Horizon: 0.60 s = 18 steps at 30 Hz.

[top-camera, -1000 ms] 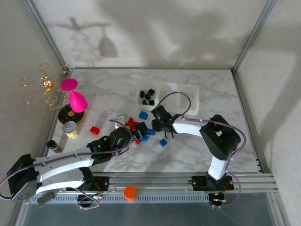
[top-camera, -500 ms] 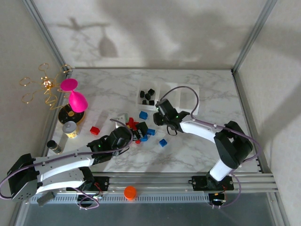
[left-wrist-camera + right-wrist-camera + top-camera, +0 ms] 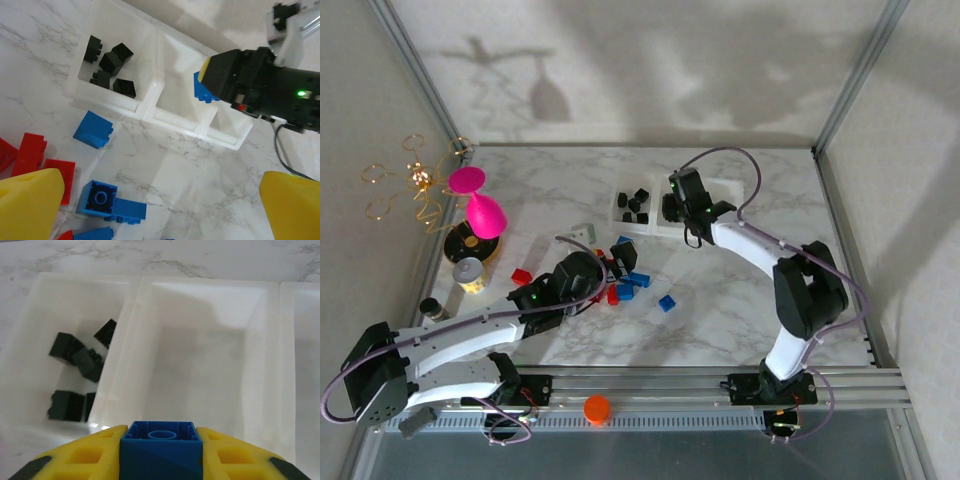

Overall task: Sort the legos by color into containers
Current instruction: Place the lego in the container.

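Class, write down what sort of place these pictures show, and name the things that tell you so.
Probably a robotics lab test cell: two robot arms on a metal rail, framed white panels enclosing the marble-patterned table, and toy bricks laid out beside sorting trays.

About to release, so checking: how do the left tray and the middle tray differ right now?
The left tray holds several black bricks; the middle tray's visible floor is bare. The right gripper, shut on a blue brick, hangs over the middle tray, not the left tray. Both are translucent white, open-topped and sit side by side.
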Motion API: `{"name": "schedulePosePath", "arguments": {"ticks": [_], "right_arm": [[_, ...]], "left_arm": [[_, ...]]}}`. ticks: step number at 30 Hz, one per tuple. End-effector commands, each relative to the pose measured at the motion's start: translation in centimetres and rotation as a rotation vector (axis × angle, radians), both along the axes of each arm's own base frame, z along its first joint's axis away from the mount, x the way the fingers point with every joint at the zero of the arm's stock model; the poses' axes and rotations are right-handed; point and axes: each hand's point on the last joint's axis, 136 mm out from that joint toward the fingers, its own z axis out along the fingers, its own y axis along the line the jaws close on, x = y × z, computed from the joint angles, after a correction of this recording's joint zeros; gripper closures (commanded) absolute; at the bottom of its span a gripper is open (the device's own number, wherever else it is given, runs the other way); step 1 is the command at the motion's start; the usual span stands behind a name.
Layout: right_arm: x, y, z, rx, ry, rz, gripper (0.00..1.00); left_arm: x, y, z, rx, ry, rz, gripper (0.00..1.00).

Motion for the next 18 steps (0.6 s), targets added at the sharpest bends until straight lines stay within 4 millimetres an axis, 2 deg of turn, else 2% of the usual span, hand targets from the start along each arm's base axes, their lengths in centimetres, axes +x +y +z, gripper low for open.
{"name": "schedulePosePath", "arguments": {"ticks": [1,5,9,12,18], "right_arm": [[2.4,-0.5,-0.2,-0.024,-0.025,-0.035,0.70],[4.5,-0.8,-1.6,-0.035,-0.026,-0.052,0.69],[6.3,-1.2,-2.7,-0.066,-0.017,-0.066,0.64],[6.8,-1.1,-2.3,-0.065,-0.023,-0.067,0.56],[6.4,-0.4,-0.4,-0.015,-0.043,-0.031,0.49]], "left_arm": [[0.9,-0.6,1.7,-0.011,-0.030,-0.018,0.00],[1.4,-0.4,1.7,-0.003,-0.035,-0.010,0.00],[1.8,-0.4,1.7,-0.014,-0.030,-0.003,0.00],[1.8,-0.5,1.9,-0.024,-0.027,-0.008,0.00],[1.8,-0.9,2.2,-0.021,-0.033,-0.028,0.00]]}}
